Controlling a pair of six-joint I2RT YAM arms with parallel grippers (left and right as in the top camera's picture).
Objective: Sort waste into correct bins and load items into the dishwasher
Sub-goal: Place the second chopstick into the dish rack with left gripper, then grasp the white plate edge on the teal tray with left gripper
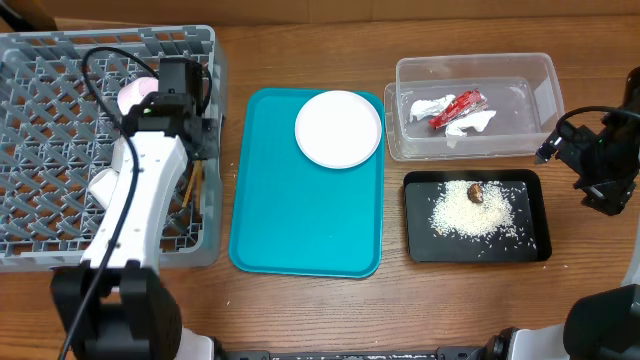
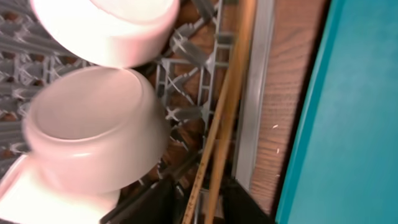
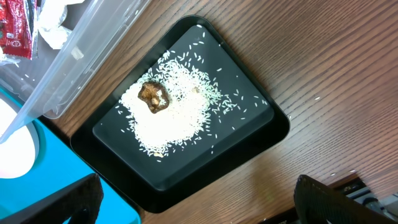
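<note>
Overhead, left arm: my left gripper (image 1: 188,128) hangs over the right edge of the dishwasher rack (image 1: 50,150). The chopsticks (image 1: 193,188) show just below it, by the rack's wall.
Overhead, not yet loaded: the white plate (image 1: 338,128) lies on the teal tray (image 1: 300,230), well apart from the rack.
Overhead, waste: the red wrapper (image 1: 458,106) and napkin (image 1: 472,124) sit in the clear tub (image 1: 545,70). The rice (image 1: 468,214) and brown scrap (image 1: 477,192) are in the black tray (image 1: 530,250).
Left wrist, grip: the chopsticks run between the jaws, which stand slightly apart. I cannot tell whether they pinch the sticks or have let go.
Left wrist, neighbours: an upturned white dish (image 2: 93,130) sits just beside the sticks, with a second white dish (image 2: 106,25) above it.
Right wrist: my right gripper (image 3: 199,208) is spread wide and holds nothing, hovering near the black tray on the table (image 3: 336,93).
Risk, sticks: they are thin against a wide lattice, so I judge they could slip through or slide over the wall.
Risk, lift-off: if one stick clings to a jaw, it may be dragged out.
Risk, dishes: a sideways move could knock the upturned dish.
</note>
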